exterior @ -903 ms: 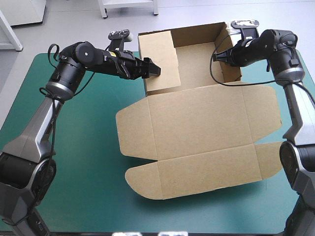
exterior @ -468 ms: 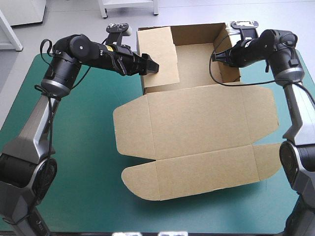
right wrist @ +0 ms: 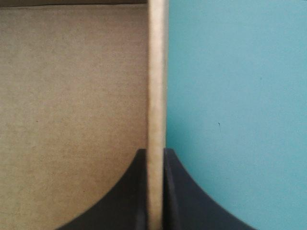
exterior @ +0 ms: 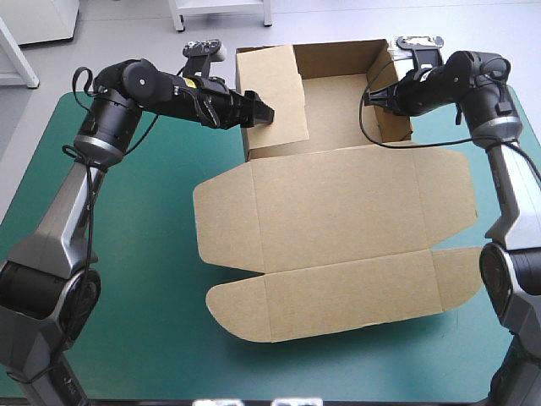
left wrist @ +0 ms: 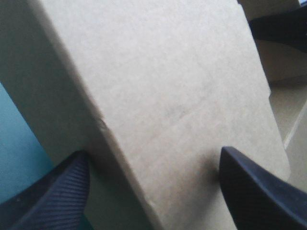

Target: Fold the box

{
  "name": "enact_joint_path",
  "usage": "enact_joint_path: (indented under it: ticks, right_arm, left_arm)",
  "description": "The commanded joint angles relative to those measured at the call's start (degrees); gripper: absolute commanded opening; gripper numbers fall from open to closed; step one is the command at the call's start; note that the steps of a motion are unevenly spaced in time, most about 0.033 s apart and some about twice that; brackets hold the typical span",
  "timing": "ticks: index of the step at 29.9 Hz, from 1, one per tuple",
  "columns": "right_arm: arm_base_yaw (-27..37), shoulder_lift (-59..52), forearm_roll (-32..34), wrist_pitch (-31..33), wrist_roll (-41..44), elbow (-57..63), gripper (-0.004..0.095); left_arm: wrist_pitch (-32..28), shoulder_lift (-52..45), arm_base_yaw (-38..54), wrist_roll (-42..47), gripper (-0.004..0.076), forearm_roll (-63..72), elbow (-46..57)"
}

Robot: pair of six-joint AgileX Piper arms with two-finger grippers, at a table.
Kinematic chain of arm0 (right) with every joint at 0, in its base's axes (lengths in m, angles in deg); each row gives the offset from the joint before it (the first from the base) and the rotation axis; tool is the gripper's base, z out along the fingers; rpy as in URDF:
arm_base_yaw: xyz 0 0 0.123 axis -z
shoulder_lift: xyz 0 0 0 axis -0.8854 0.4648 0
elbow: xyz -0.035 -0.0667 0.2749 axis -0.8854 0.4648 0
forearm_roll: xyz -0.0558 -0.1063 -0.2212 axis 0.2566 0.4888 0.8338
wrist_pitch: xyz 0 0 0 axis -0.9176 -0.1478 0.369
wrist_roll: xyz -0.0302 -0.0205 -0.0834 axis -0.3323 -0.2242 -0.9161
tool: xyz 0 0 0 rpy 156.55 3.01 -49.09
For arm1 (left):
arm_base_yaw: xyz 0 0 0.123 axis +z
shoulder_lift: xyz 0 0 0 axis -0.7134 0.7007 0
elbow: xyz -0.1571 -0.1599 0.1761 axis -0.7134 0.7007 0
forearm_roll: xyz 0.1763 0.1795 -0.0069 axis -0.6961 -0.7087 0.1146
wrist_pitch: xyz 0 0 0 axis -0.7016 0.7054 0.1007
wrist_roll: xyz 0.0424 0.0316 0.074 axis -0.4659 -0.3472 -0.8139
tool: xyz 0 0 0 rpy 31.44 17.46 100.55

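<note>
The brown box (exterior: 338, 211) lies mid-table, its lid panels flat toward the near edge and its walls raised at the far end. My left gripper (exterior: 260, 112) is open against the raised left wall flap (exterior: 275, 93). In the left wrist view that flap (left wrist: 168, 86) fills the space between the spread black fingers (left wrist: 62, 191) of the left gripper (left wrist: 153, 191). My right gripper (exterior: 378, 96) is shut on the right wall. In the right wrist view the board's edge (right wrist: 156, 86) runs straight out from between the right gripper (right wrist: 156, 191) fingers.
Bare teal-green cover (exterior: 144, 254) stretches left of the box and along the near edge. The box's right flaps reach close to the table's right edge (exterior: 473, 279). Beside the gripped wall, cover (right wrist: 235, 96) shows on the outer side.
My left gripper has risen slightly along the left wall flap. The flat lid's near-left corner slid slightly left. The right gripper has kept its grip and place.
</note>
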Motion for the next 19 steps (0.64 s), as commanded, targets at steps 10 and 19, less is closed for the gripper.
enact_joint_path:
  ticks: [10, 19]
  right_arm:
    - [-0.3, -4.0, -2.1, -3.5, 0.6, -1.8, -0.0011]
    - [-0.3, -4.0, -2.1, -3.1, 0.2, -1.8, -0.0011]
  left_arm:
    - [-5.9, -1.7, -0.1, 0.8, 0.0536, 2.9, -1.6]
    - [-6.2, -1.4, 3.5, 1.0, 0.0536, 4.4, -1.6]
